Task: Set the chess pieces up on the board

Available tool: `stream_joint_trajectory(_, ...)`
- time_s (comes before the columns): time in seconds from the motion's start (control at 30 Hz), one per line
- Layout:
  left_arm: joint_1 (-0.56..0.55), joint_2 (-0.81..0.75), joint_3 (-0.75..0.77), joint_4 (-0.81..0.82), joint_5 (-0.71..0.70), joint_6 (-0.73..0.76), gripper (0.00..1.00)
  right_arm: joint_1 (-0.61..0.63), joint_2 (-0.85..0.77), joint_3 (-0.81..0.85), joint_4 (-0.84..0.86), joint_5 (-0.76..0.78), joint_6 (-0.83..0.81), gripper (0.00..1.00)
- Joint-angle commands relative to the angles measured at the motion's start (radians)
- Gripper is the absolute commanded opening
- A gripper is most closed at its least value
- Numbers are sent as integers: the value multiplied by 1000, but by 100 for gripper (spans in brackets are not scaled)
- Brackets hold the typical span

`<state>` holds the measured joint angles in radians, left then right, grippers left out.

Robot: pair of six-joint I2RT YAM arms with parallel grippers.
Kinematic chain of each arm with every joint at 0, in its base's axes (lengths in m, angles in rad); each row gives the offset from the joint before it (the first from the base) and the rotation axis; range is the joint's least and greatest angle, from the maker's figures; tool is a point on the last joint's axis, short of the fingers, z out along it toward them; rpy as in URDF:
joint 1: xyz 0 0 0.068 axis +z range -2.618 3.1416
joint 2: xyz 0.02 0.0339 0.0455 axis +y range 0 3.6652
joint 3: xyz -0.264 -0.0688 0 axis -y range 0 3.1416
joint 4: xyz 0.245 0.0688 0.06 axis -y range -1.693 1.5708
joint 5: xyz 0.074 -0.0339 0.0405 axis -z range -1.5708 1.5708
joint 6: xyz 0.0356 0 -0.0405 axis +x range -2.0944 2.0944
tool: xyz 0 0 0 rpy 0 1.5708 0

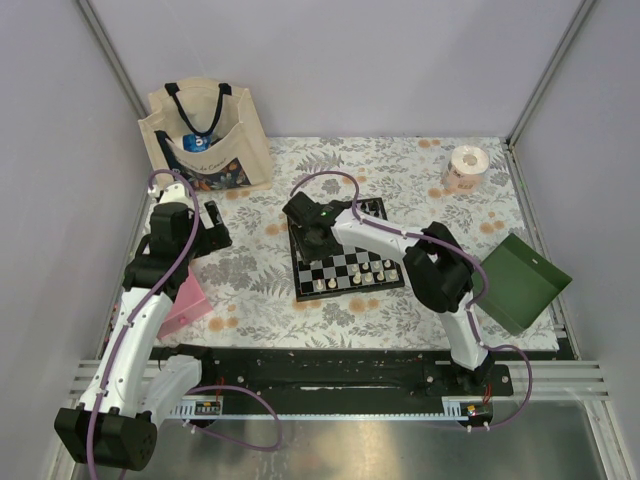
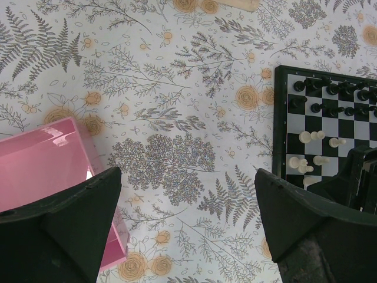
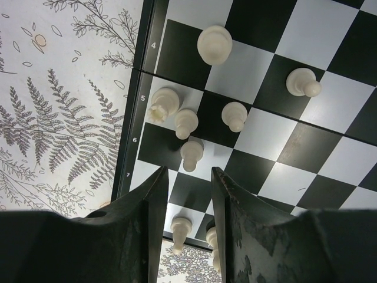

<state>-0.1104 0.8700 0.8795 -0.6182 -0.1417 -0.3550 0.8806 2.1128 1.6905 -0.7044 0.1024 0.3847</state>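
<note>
Nearest the bases, the left gripper (image 2: 185, 227) hangs over the flowered tablecloth (image 2: 177, 118). Its jaws are spread wide and hold nothing. A translucent pink plastic box (image 2: 41, 159) lies just beside its left finger, and the gripper is well apart from the work.

Further in, the right gripper (image 3: 188, 177) hovers low over the small black-and-white chequered chessboard (image 3: 134, 112), near its numbered left border. Its two dark fingers (image 3: 153, 212) stand a narrow gap apart. A cream piece shows through that gap, but the gripper grasps nothing.

The step in hand looks like picking up a tiny cream-white plastic pawn (image 3: 191, 154). This pawn stands just beyond the fingertips, roughly in line with the gap but not yet between the pads. To do this well, I judge, the gripper should ease forward until the pawn's stem is centred in the gap, drop straight down, then close gently.

Crowding is the hazard. A second cream pawn (image 3: 186, 122) and a cream crown-topped piece (image 3: 164, 104) stand just past the target, where the left finger could knock them.

On the board's far rows the black chessmen (image 2: 330, 88) stand ranked. Beyond the board, a beige cloth tote bag (image 1: 205, 130) and a paper roll (image 1: 465, 168) sit at the far edge of the table.
</note>
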Motion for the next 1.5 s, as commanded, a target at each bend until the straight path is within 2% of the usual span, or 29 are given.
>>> stream_joint_trajectory(0.0, 3, -12, 1, 35, 8, 10, 99, -9, 7, 44, 5, -12, -17, 43)
stream_joint_trajectory(0.63, 3, -12, 1, 35, 10, 10, 99, -23, 35, 60, 11, -26, -21, 38)
stream_joint_trajectory(0.73, 3, -14, -1, 34, 10, 10, 99, -22, 38, 61, 13, -27, -26, 31)
stream_joint_trajectory(1.47, 5, -14, -1, 34, 8, 10, 99, -23, 53, 67, 23, -33, -32, 30)
